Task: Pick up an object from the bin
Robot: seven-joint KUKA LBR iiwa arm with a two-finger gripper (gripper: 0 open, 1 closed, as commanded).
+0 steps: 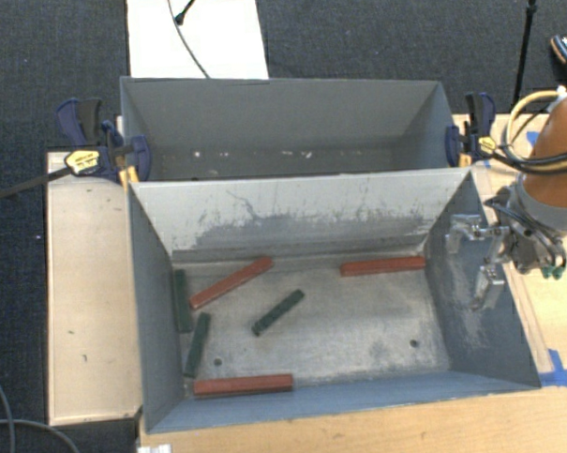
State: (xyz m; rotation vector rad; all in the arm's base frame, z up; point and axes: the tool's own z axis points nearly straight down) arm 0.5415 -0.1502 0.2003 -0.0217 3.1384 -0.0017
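1. Looking down into a grey metal bin (302, 215), and giving every place below against that bin.
2. Hanging over the bin's right sloping wall with the gripper (475, 264), just inside the right rim and above the right edge of the floor.
3. Holding the gripper spread apart, one metal finger (464, 230) toward the bin's back and the other toward its front, with bare grey wall showing between them.
4. Carrying an orange cover (557, 157) on the wrist, outside the bin's right rim.
5. Lying nearest the gripper, the back red bar (382, 265). Resting flat on the bin's floor along the foot of the back wall, in the right half, with its right end near the right wall and apart from the gripper.
6. Lying in the left half of the bin's floor, the slanted red bar (232, 282). Pointing with its right end toward the back wall and its left end toward the left wall.
7. Lying near the middle of the bin's floor, the middle green stick (278, 312). Sitting tilted and apart from everything else.
8. Lying along the foot of the bin's left wall, the rear green stick (181, 299). Lying just in front of it and leaning a little off the wall, the forward green stick (196, 345).
9. Lying along the foot of the bin's front wall, in the left half, the front red bar (244, 385). Ending close beside the forward green stick at its left end.
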